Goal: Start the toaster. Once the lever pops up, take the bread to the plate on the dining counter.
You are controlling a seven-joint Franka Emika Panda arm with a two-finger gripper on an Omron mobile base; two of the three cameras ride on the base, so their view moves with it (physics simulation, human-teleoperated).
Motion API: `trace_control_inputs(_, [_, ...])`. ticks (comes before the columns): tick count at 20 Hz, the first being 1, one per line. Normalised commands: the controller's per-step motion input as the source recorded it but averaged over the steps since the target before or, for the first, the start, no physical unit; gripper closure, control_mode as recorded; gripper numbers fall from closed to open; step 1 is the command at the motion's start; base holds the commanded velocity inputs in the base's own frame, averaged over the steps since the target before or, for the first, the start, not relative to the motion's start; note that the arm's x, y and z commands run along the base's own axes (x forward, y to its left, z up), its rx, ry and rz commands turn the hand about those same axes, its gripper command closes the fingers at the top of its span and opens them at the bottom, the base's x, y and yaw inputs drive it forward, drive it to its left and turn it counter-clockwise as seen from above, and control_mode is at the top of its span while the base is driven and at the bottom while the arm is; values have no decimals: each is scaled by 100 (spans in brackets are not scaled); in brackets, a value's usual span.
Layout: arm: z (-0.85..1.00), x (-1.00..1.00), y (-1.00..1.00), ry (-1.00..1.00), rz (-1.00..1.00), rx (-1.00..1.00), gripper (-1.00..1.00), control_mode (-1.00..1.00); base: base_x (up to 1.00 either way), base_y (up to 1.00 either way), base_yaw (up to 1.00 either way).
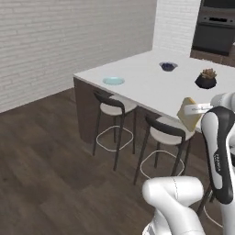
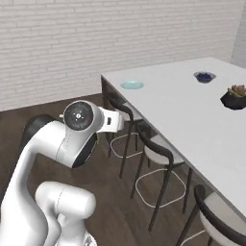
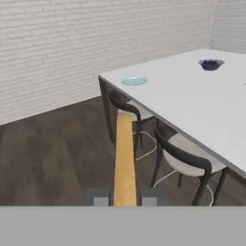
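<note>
Shell: glossy white, rounded, bulbous link casings.
Joints: black bands between the white links; a long black panel runs down one upright link.
Cap: round dark grey disc with a light ring and small marks, perhaps screws, too blurred to tell.
Lettering: faint grey text on the black panel, unreadable.

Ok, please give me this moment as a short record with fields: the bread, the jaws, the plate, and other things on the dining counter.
bread: a tan slice, held on edge, in the air over the stools beside the counter
gripper: jaws shut on the bread
plate: pale blue, nothing on it, near the counter's corner
dining counter: white top, dark base
also on the counter: dark blue bowl; potted plant
stools: tucked along the near side
</note>
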Motion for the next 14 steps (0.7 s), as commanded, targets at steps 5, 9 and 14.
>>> trace_control_inputs(5, [0, 0, 0, 0, 0, 0, 100, 100, 81, 39, -35])
trace_control_inputs(9, [0, 0, 0, 0, 0, 0, 100, 100, 76, 36, -36])
trace_control_inputs(14, [0, 0, 0, 0, 0, 0, 100, 100, 67, 42, -38])
